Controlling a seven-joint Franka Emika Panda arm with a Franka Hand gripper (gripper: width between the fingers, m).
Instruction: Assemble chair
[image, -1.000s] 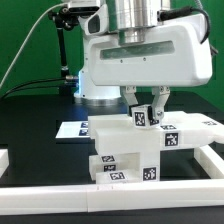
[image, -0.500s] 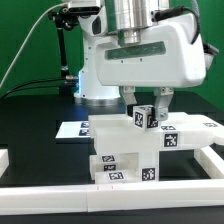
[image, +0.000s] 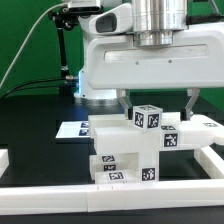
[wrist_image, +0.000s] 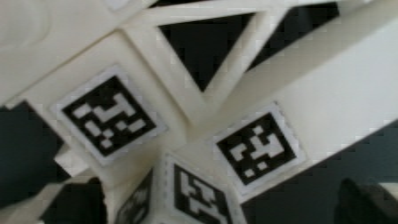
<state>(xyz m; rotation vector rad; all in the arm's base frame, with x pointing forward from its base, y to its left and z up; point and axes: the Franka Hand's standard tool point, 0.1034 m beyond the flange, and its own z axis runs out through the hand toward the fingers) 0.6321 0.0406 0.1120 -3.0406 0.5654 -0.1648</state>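
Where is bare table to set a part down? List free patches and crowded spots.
Free: the black table on the exterior view's left, between the marker board and the front rail. Crowded: the centre, around the stacked chair parts under the arm.

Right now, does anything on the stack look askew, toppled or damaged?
Nothing plainly wrong. The small cube sits upright on top of the part-built chair; no part looks toppled or broken. Both fingers stand clear of the cube. It may be turned slightly against the chair's other parts; too fine to tell.
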